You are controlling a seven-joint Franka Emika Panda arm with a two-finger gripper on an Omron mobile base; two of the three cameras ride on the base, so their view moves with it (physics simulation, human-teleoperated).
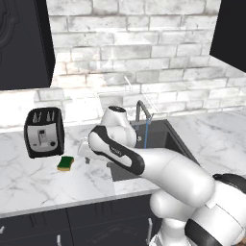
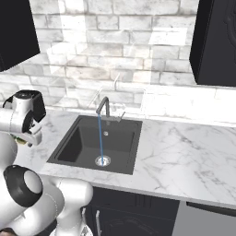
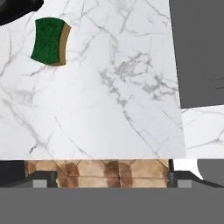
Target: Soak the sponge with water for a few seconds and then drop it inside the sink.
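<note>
From the left base view, the sponge (image 1: 65,163) lies flat on the white marble worktop (image 1: 29,182), green scouring side up, just in front of the black-and-silver toaster (image 1: 44,132) and a little toward the sink (image 1: 168,139). The white arm (image 1: 144,163) reaches across the worktop from the lower right, its hand hanging over the marble between the sponge and the sink; the hand is near the sponge but apart from it, and the body of the hand hides the fingers, so I cannot tell how they stand from here. A thin pale-blue stream of water (image 1: 144,134) falls from the gooseneck tap (image 1: 140,109) into the dark basin. From the right base view, the sink (image 2: 69,154) sits sunk in the worktop (image 2: 184,152), and the water (image 2: 100,138) drops straight from the tap (image 2: 104,107) onto the round silver drain (image 2: 103,160). The arm's wrist (image 2: 25,117) is at the left edge, to the left of the basin. In the hand view, the sponge (image 3: 50,41) shows at the upper left on the marble worktop (image 3: 109,96), with a corner of the toaster (image 3: 17,8) just beyond it, and the sink (image 3: 199,52) at the right. The two dark fingertips (image 3: 41,180) stand far apart at the bottom corners, spread wide with nothing between them.
</note>
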